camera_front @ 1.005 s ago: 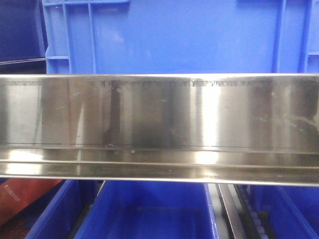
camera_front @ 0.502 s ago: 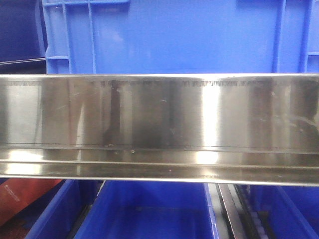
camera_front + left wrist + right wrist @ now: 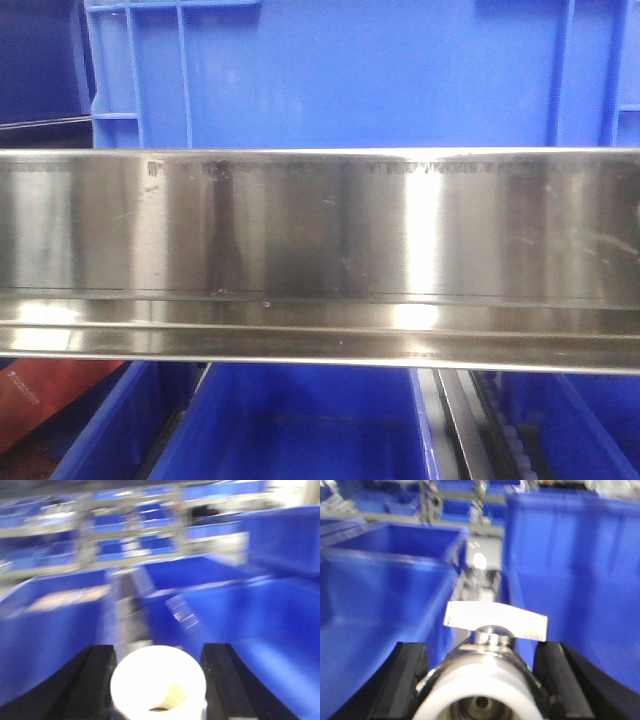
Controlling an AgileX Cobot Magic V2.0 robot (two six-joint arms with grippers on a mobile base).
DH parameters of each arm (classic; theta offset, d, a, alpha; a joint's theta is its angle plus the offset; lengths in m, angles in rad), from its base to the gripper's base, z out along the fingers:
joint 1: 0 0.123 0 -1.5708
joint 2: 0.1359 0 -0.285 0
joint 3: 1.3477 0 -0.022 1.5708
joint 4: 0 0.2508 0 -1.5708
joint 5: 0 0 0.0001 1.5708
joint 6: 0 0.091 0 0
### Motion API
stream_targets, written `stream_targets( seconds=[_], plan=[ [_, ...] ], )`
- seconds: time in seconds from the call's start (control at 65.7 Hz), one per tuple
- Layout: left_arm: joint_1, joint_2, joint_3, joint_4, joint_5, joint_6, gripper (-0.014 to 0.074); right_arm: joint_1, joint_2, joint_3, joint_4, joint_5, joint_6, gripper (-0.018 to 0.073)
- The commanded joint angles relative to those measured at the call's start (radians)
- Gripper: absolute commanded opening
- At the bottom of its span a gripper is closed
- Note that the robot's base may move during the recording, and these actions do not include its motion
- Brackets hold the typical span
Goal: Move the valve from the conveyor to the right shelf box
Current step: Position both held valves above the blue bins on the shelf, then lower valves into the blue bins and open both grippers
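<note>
The right fingers (image 3: pixel 404 680) clamp the valve (image 3: pixel 490 637) over blue bins (image 3: pixel 375 595); the left fingers (image 3: pixel 95 680) hold a white-capped part (image 3: pixel 157 677).

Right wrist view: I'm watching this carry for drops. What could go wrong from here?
1. The valve sits between the fingers of the right gripper in a motion-blurred view; a fast swing might loosen it.
2. Its flat handle sticks out sideways and could clip a wall of the tall blue box.
3. The left gripper holds a white-capped part too, so either load could slip.
</note>
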Motion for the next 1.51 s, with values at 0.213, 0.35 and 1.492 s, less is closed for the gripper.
stream_targets(
  seconds=[0.213,0.35,1.492],
  plan=[
    [-0.208,0.391,-0.401,-0.012,0.058,-0.005,-0.0111,0.220,0.296,-0.360,0.004,0.018,-0.001,-0.0151],
    [-0.268,0.539,-0.519,-0.012,0.110,-0.005,-0.0111,0.304,0.429,-0.468,0.004,0.061,-0.001,-0.0151],
    [-0.303,0.860,-0.574,-0.010,0.227,-0.005,0.0590,0.353,0.793,-0.517,0.013,0.249,-0.001,0.0517]
  ],
)
